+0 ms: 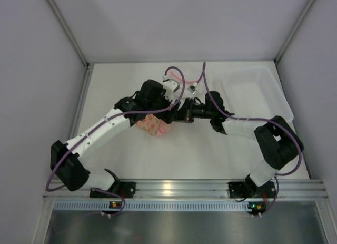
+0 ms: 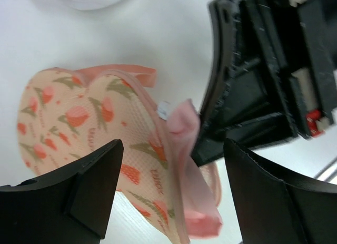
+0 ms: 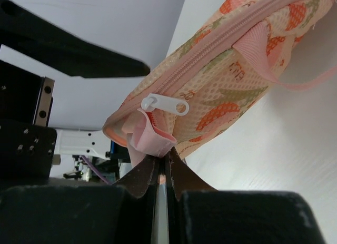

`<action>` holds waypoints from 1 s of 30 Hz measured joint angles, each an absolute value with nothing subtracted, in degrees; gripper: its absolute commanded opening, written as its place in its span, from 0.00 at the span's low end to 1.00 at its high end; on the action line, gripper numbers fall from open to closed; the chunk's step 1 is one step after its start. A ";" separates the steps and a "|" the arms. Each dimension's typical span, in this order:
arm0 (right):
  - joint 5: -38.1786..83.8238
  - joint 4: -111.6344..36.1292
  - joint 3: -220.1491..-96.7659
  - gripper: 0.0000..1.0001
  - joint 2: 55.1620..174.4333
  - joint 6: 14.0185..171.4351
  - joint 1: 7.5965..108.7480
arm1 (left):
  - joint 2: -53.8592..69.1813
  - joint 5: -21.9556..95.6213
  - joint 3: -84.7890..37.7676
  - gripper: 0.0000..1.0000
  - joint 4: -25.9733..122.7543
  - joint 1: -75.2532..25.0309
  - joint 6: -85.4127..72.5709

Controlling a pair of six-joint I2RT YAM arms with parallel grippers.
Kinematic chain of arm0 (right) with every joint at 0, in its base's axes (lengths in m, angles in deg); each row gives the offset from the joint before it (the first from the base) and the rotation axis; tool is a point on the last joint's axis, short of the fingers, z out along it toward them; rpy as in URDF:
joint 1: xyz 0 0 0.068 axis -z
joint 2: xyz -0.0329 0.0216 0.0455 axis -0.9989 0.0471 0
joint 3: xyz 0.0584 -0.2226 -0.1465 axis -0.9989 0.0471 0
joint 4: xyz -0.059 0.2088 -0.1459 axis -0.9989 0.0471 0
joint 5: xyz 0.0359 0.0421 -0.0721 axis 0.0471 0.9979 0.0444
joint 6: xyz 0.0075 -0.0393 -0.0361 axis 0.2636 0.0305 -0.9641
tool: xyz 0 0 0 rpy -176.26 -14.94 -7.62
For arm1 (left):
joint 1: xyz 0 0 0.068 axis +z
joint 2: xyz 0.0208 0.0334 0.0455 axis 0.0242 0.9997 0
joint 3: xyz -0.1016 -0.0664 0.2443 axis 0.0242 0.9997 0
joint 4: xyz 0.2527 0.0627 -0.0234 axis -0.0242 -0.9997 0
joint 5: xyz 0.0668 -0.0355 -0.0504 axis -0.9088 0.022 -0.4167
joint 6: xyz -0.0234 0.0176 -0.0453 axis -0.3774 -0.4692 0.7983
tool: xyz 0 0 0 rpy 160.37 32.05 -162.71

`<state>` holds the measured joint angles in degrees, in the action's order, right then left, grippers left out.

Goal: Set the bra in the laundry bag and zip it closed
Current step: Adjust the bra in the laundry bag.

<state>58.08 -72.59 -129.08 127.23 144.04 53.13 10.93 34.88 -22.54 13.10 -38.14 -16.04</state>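
Right claw is pinched tight on the pink tab at the near end of the bag, holding that end lifted off the bench. From those tips the bag's long axis runs away and up to the right, and the zip line follows it. The white pull sits just above the pinched tab, at the right claw's end of the zip, so the seam looks closed along the length in view. Left claw hangs wide over the same end, gripping nothing. The tab and pull lie between its two fingers and just ahead, with the bag's body spreading to its left. The bra looks to be on the bench behind the claws, so I'd judge it's outside the bag. The left claw is the free one and it's nearest the pull. Any last tug would run along the axis toward the tab, which the right claw anchors.
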 measured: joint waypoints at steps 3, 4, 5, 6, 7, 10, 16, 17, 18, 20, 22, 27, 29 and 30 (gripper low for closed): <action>58.40 -72.59 -129.08 0.00 126.69 144.17 53.02 | 12.31 29.50 -23.81 0.83 13.18 -38.47 -16.39; 58.10 -72.56 -129.08 0.00 126.64 144.11 52.97 | 12.55 28.52 -24.16 0.83 13.14 -38.49 -16.39; 58.05 -72.54 -129.08 0.00 126.64 144.24 52.99 | 12.66 27.45 -24.38 0.83 13.14 -38.56 -16.44; 58.03 -72.54 -129.08 0.00 126.64 144.28 52.97 | 12.68 26.57 -24.57 0.83 13.12 -38.64 -16.44; 57.92 -72.67 -129.08 0.00 126.64 144.43 52.95 | 12.68 26.07 -24.66 0.83 13.10 -38.73 -16.44; 57.73 -72.81 -129.08 0.00 126.62 144.63 52.95 | 12.70 25.13 -24.77 0.83 13.08 -39.01 -16.46; 56.68 -72.28 -129.08 0.00 126.62 144.59 52.97 | 13.64 23.91 -25.10 0.85 13.14 -39.30 -16.44; 56.46 -72.13 -129.08 0.00 126.62 144.59 52.97 | 13.81 23.45 -25.16 0.85 13.16 -39.36 -16.48; 56.24 -72.02 -129.08 0.00 126.62 144.57 52.97 | 13.92 23.07 -25.16 0.86 13.21 -39.47 -16.57; 55.89 -71.56 -129.08 0.00 126.62 144.54 52.97 | 14.19 22.33 -25.16 0.86 13.29 -39.67 -16.68; 55.45 -71.10 -129.08 0.00 126.62 144.52 52.97 | 14.45 21.85 -25.16 0.86 13.34 -39.69 -16.66; 55.10 -70.86 -129.08 0.00 126.62 144.52 52.97 | 14.54 21.48 -25.14 0.86 13.38 -39.67 -16.63; 55.08 -70.86 -129.08 0.00 126.62 144.48 52.97 | 14.54 21.52 -25.05 0.86 13.42 -39.58 -16.61; 55.06 -70.86 -129.08 0.00 126.62 144.50 52.97 | 14.51 21.70 -25.03 0.86 13.45 -39.43 -16.61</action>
